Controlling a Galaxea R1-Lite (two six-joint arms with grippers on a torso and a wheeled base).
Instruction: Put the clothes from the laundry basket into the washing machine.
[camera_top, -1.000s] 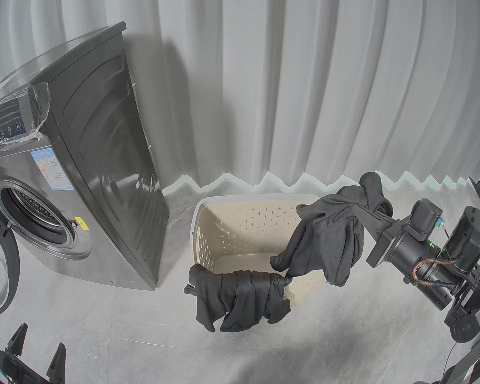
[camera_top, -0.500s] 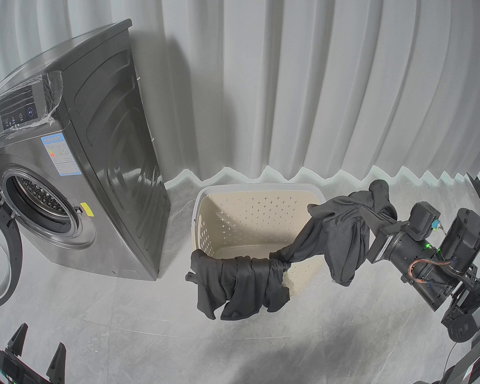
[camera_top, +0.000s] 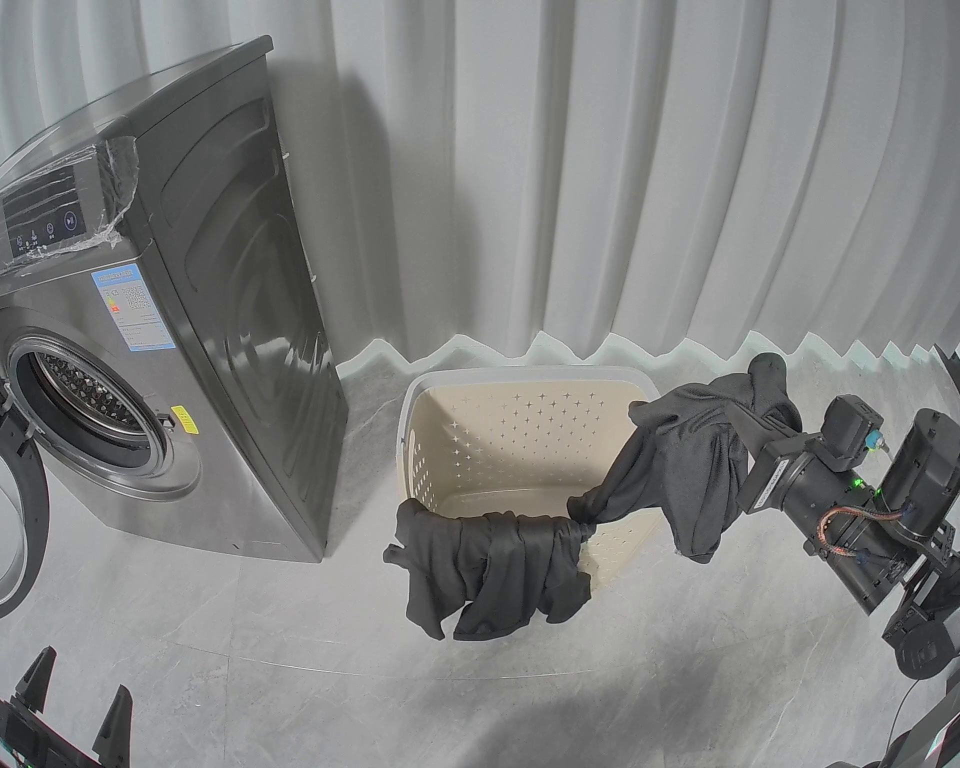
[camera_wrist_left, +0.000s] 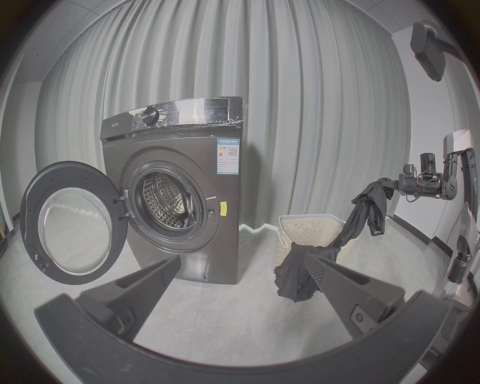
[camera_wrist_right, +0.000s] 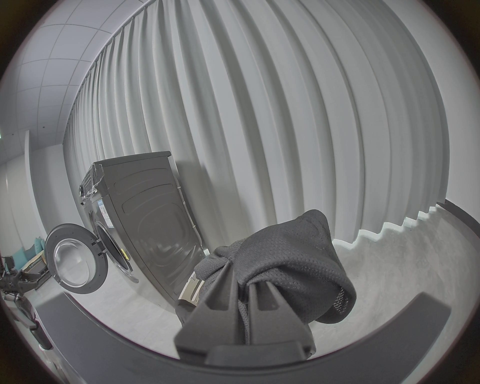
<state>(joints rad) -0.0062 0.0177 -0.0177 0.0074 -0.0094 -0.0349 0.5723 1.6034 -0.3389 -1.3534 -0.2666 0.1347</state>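
A dark grey garment (camera_top: 690, 470) hangs bunched from my right gripper (camera_top: 745, 420), which is shut on it just right of the beige laundry basket (camera_top: 520, 375). A strip of the cloth runs down to the basket's front rim, where the rest (camera_top: 500, 575) drapes over the outside. In the right wrist view the fingers (camera_wrist_right: 245, 280) pinch the fabric (camera_wrist_right: 295, 260). The grey washing machine (camera_top: 230, 300) stands at the left with its door (camera_wrist_left: 70, 222) swung open and the drum (camera_wrist_left: 167, 197) bare. My left gripper (camera_top: 75, 700) sits low at the near left, open (camera_wrist_left: 240, 260).
White pleated curtains (camera_top: 600, 180) close off the back. Grey floor (camera_top: 300, 640) lies open between the washing machine and the basket. The basket's inside (camera_top: 530, 440) looks bare apart from the hanging cloth.
The whole head view has shifted, so the camera moved. My right gripper has drawn the garment a little rightwards off the basket, stretching the strip to the front rim.
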